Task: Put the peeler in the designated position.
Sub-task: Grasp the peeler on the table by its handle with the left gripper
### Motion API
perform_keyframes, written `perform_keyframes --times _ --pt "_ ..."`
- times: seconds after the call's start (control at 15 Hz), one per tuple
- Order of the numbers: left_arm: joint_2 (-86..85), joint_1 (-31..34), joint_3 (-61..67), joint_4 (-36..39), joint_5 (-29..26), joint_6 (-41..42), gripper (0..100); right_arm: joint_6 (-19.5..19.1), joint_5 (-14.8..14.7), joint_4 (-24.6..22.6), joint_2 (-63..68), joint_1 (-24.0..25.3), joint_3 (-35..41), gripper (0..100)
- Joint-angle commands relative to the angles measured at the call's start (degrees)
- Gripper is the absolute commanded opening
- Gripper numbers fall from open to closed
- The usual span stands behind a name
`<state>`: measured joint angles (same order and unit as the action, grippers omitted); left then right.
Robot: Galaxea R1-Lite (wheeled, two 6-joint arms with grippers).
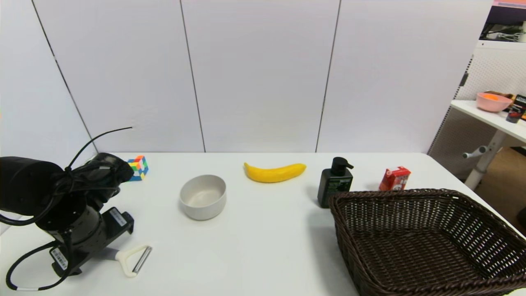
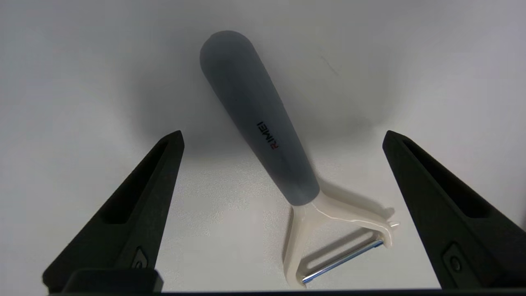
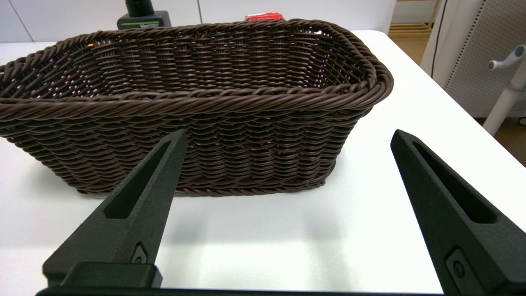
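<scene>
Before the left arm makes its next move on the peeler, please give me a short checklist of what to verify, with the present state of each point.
1. Left gripper open wide enough for the handle: ok, both fingers stand apart.
2. Peeler between the fingers: ok, its grey handle lies in the gap, touching neither finger.
3. Peeler flat on the table: ok, and not held.
4. Nothing crowding the grasp: ok, the bowl stands well apart from the peeler.
5. Right gripper out of the way: ok, open and empty, facing the basket on the far side.
6. Where the designated position lies: cannot tell, no mark shows on the table.
</scene>
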<state>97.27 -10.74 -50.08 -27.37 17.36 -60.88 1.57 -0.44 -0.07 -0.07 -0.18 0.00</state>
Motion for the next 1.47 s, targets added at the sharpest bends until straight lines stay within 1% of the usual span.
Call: perform_keyframes --times 0.07,1.47 --pt "0.20 0.02 -0.37 -2.95 0.13 -0.12 100 0.01 0.00 -0.01 0.07 0.01 0.09 100" --pt "1.70 1.42 -0.99 -2.69 0.39 -0.20 100 0.01 0.00 -0.01 0.07 0.01 0.09 100"
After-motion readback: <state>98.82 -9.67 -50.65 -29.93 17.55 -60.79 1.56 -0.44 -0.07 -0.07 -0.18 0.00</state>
